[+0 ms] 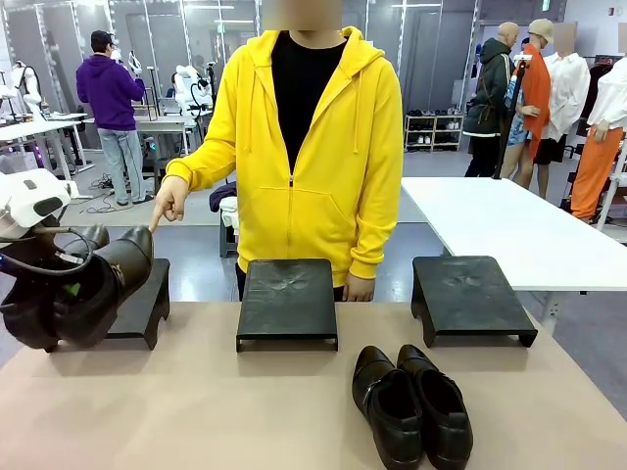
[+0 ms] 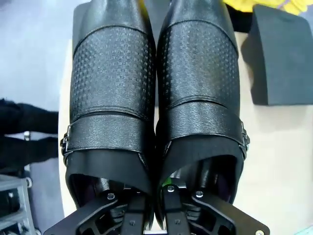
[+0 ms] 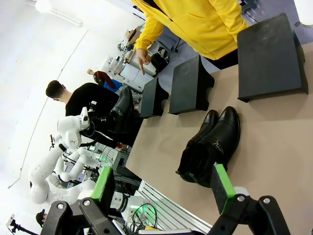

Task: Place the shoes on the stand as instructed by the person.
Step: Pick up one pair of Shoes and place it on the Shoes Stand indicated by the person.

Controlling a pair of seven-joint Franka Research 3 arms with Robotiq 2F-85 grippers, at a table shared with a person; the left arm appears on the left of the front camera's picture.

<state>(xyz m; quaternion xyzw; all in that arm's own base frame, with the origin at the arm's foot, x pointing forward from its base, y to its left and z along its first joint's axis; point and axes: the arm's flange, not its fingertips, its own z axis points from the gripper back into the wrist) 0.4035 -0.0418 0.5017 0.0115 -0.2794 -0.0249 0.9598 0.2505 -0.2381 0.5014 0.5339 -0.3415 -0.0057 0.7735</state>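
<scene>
My left gripper (image 1: 59,269) is shut on one pair of black shoes (image 1: 93,284), pinching their inner walls together, and holds them in the air just over the left stand (image 1: 142,308). In the left wrist view the held shoes (image 2: 156,98) point away from me, with my left gripper (image 2: 149,208) down in their openings. The person (image 1: 313,147) in the yellow hoodie points a finger (image 1: 157,217) down at the left stand. A second pair of shoes (image 1: 411,406) lies on the table (image 1: 176,411). My right gripper (image 3: 161,183) is open above the table, short of that pair (image 3: 210,147).
Two more low black stands sit along the far edge: the middle one (image 1: 287,299) and the right one (image 1: 470,294), both bare. The person's other hand (image 1: 359,287) rests behind the middle stand. A white table (image 1: 519,225) stands beyond on the right.
</scene>
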